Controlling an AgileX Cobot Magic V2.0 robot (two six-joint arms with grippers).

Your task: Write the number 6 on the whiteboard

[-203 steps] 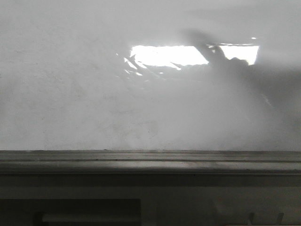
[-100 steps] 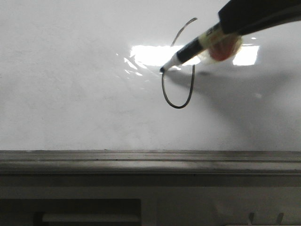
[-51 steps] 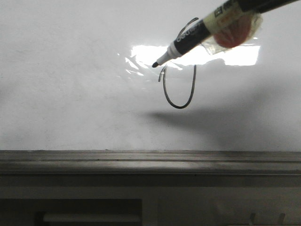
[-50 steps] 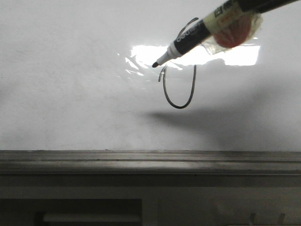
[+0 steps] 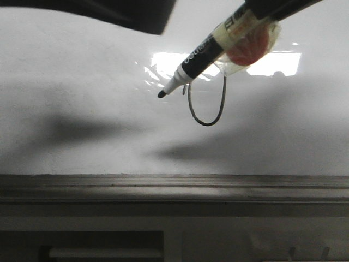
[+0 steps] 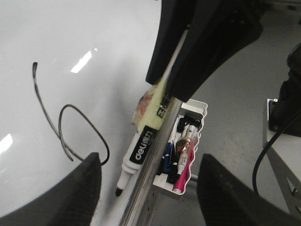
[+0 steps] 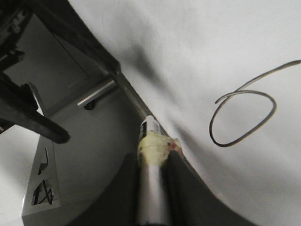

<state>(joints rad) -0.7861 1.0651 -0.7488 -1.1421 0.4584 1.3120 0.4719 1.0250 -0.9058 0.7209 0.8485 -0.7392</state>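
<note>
The whiteboard (image 5: 82, 136) fills the front view. The number 6 (image 5: 206, 124) is a thin dark line with a narrow loop, partly behind the marker (image 5: 196, 57). My right gripper (image 5: 272, 8) is shut on the marker's taped barrel (image 7: 151, 155). The tip hangs just left of the loop, clear of its shadow on the board. The 6 also shows in the left wrist view (image 6: 70, 106) and the right wrist view (image 7: 226, 145). My left gripper (image 6: 148, 188) is open and empty, above the marker (image 6: 143, 148) and the board's edge.
A grey metal rail (image 5: 174, 185) runs along the board's near edge. A white tray (image 6: 186, 155) holding several pens hangs beyond the rail. A dark part of the left arm (image 5: 109, 13) crosses the top left of the front view. A black cable (image 6: 263, 160) lies off the board.
The 6 appeared on the bare board. In the last half second the marker tip moved down and left, away from the loop. The left arm came into view at top left and casts a shadow.
</note>
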